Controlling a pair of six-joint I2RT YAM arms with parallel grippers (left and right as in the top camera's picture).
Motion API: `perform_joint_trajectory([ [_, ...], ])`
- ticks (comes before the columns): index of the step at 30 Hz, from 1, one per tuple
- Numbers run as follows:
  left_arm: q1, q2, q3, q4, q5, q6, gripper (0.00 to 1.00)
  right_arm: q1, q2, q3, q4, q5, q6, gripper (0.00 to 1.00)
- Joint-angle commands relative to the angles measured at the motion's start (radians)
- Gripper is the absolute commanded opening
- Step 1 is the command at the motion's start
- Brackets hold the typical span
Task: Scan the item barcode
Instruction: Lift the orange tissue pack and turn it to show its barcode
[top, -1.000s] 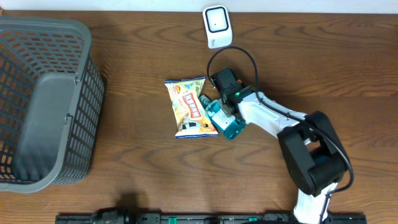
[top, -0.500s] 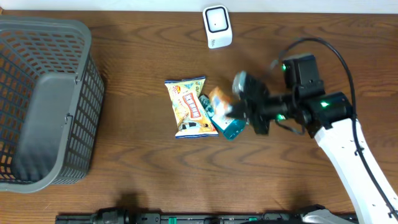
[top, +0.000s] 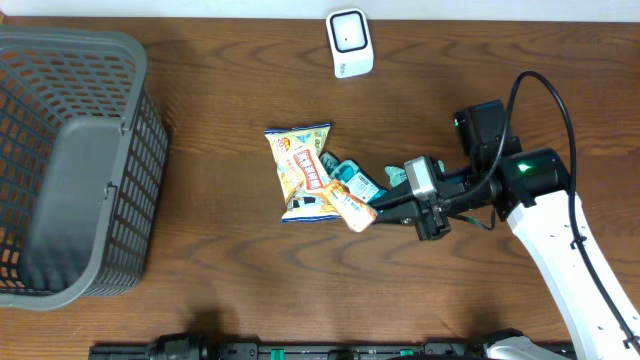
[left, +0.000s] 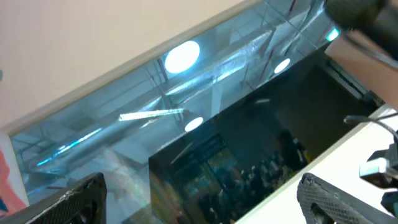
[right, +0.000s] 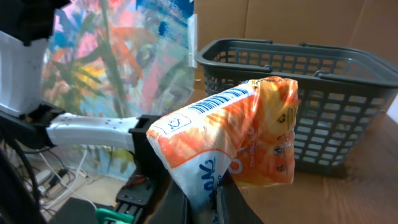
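Snack pkts x3: yellow pkt (top: 303, 172), teal pkt (top: 356, 180), orange pkt (top: 352, 208); basket (top: 90, 40) x1; scanner (top: 349, 42) x1.

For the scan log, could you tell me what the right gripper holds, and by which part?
The right gripper pinches the orange snack packet by one end.

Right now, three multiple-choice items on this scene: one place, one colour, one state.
1. The scanner is: A in the basket; B at the table's far edge; C held.
2. The held packet is: A orange; B black; C purple.
3. The right end effector is: A open, empty; B in the basket; C shut on the packet.
Answers: B, it stands by the far edge; A, orange wrapper in the right wrist view; C, it pinches the packet.
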Motion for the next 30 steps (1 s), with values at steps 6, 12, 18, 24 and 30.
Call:
perform_joint_trajectory([
  [6, 0.003, -0.001, -0.278, 0.143, 0.011, 0.176, 0.98, 0.006, -0.002, -0.005, -0.092, -0.006, 0.005, 0.01],
  [12, -0.019, 0.050, -0.352, 0.252, -0.256, -0.159, 0.98, 0.006, -0.002, -0.005, -0.090, 0.049, 0.053, 0.01],
  [18, -0.025, 0.177, -0.352, 0.295, -0.337, -0.509, 0.98, 0.006, -0.002, -0.005, -0.081, 0.037, 0.054, 0.01],
  [24, -0.048, 0.163, -0.353, 0.324, -0.336, -0.535, 0.98, 0.006, -0.002, -0.005, -0.080, 0.037, 0.114, 0.01],
  [30, -0.138, 0.126, -0.391, 0.347, -0.369, -0.609, 0.98, 0.006, -0.002, -0.005, -0.081, 0.038, 0.137, 0.02],
])
